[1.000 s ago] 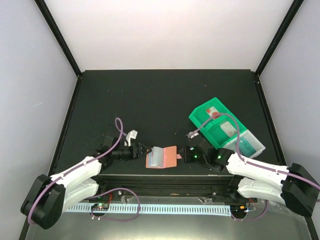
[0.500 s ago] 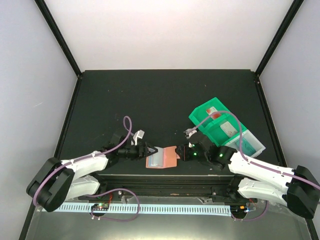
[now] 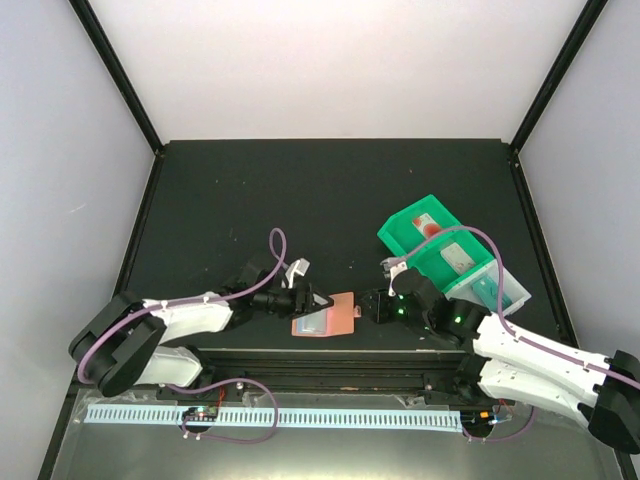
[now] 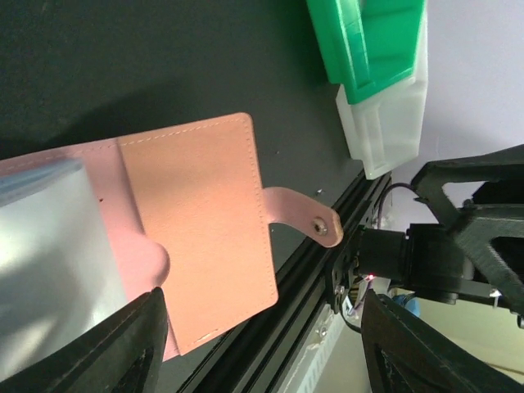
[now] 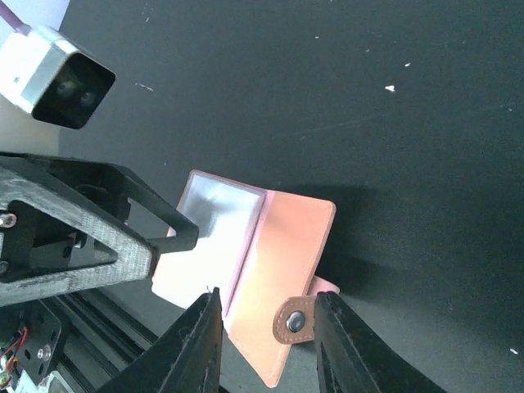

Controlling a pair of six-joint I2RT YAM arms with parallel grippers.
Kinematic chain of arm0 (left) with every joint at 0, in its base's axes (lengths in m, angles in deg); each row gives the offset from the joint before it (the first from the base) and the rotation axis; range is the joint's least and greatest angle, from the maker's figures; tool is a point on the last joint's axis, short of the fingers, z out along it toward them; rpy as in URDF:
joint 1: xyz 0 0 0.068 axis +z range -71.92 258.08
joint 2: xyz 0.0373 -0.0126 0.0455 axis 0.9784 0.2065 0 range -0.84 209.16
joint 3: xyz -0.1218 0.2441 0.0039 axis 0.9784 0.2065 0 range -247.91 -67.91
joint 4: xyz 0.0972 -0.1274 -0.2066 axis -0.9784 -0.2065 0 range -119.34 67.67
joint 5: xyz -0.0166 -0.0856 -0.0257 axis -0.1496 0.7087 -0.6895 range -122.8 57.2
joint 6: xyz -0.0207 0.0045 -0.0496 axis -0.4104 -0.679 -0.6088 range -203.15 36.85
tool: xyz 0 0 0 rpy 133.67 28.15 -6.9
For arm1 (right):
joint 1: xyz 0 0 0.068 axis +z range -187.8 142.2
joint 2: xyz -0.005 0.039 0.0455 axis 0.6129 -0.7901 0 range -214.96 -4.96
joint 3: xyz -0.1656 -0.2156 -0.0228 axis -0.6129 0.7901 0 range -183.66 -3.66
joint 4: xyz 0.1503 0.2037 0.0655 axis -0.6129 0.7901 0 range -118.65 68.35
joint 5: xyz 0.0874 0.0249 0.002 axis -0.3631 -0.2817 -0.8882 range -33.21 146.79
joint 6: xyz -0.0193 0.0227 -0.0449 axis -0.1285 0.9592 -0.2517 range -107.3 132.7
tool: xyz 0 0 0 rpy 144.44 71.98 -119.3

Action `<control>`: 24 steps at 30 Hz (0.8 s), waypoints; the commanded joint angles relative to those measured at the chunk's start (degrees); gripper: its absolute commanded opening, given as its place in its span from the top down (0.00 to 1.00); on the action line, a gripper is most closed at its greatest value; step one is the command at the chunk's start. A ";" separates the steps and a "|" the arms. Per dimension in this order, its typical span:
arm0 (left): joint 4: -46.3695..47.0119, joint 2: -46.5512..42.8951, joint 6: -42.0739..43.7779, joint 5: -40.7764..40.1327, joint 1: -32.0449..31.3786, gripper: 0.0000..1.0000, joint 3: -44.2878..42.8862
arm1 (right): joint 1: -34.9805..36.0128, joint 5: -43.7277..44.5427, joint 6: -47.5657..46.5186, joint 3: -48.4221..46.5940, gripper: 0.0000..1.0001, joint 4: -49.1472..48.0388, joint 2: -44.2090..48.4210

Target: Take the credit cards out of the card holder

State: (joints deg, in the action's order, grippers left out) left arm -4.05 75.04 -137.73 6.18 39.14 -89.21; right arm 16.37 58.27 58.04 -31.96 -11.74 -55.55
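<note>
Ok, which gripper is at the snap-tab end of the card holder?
The right gripper: the snap tab of the salmon-orange leather-like card holder shows between its fingers. The left gripper hangs over the pale-pocket half.

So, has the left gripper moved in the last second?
Yes: the left gripper has slid right, toward the green bin, and now reaches the card holder.

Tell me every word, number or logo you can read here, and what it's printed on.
Readable text: none in any view.
On the card holder: plain salmon cover and snap tab, no lettering or logo.
In the green bin: the things inside show faint marks, too small and blurred to read.
</note>
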 commanded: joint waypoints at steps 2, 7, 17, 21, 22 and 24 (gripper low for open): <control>-6.61 -6.67 2.03 -8.17 -0.57 0.31 -2.74 | -0.27 1.60 0.48 1.75 0.69 -0.97 1.43; -16.90 -9.79 5.25 -14.53 -0.44 0.25 -3.44 | -0.21 0.36 1.16 2.72 0.69 -1.48 1.06; -15.11 -4.08 5.07 -13.43 -0.49 0.22 -4.34 | -0.21 -0.64 1.05 2.66 0.69 -0.98 1.91; -13.17 -3.43 4.20 -12.29 -0.53 0.22 -4.41 | -0.21 -0.40 1.01 3.05 0.69 -0.86 2.57; -13.18 -3.19 4.16 -12.13 -0.57 0.22 -4.56 | -0.21 -0.26 1.05 3.02 0.69 -0.83 2.64; -13.89 -2.94 4.21 -12.15 -0.54 0.23 -4.95 | -0.21 -0.07 1.19 2.98 0.69 -0.87 2.68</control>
State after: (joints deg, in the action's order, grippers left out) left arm -18.96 71.43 -133.30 -6.87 38.84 -91.46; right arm 16.37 57.74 59.09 -29.01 -12.66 -53.64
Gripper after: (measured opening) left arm 0.776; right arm 0.313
